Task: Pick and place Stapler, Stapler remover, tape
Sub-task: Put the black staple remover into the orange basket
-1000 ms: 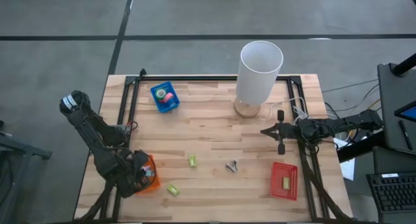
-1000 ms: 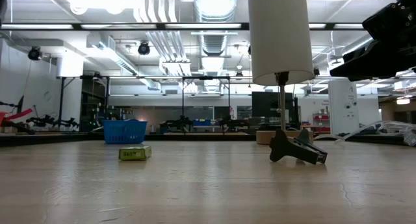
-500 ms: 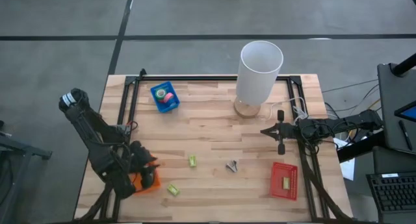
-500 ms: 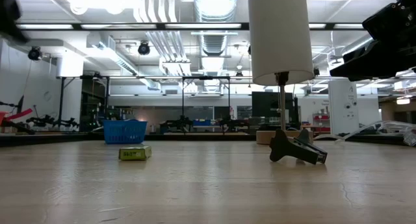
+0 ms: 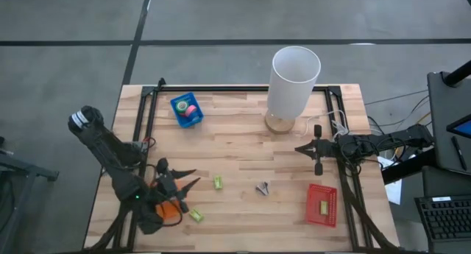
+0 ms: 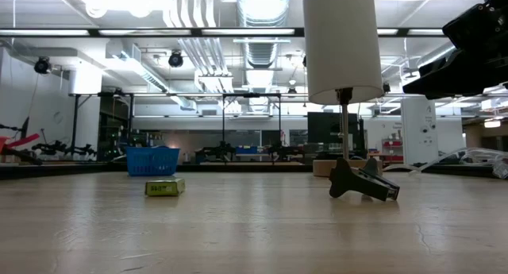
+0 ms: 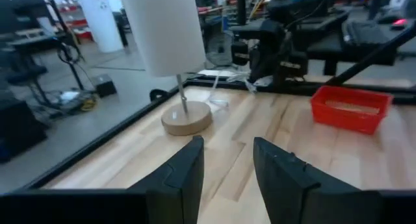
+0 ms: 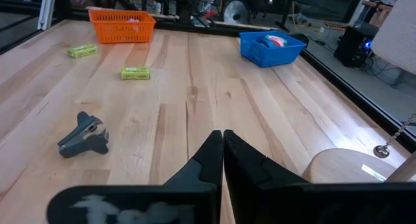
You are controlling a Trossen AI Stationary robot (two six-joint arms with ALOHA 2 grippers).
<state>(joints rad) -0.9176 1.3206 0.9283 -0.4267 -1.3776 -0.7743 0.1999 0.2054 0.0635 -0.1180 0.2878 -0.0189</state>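
My left gripper is open and empty above the table's near left part, pointing right, beside the orange basket. In its wrist view the fingers frame bare wood. My right gripper hovers shut at the right side, pointing left. The dark staple remover lies on the wood mid-table. Tape rolls sit in the blue basket. Two yellow-green blocks lie on the table. A third lies in the red basket.
A tall white lamp stands on a round wooden base at the far right of the table. A black frame rims the table. Bare wood lies between the staple remover and the blue basket.
My left gripper has risen from the orange basket and swung toward the table's right, tipping up from pointing down to pointing level across the table. The basket, covered by the gripper before, now shows partly behind it. The right arm and the objects have kept still.
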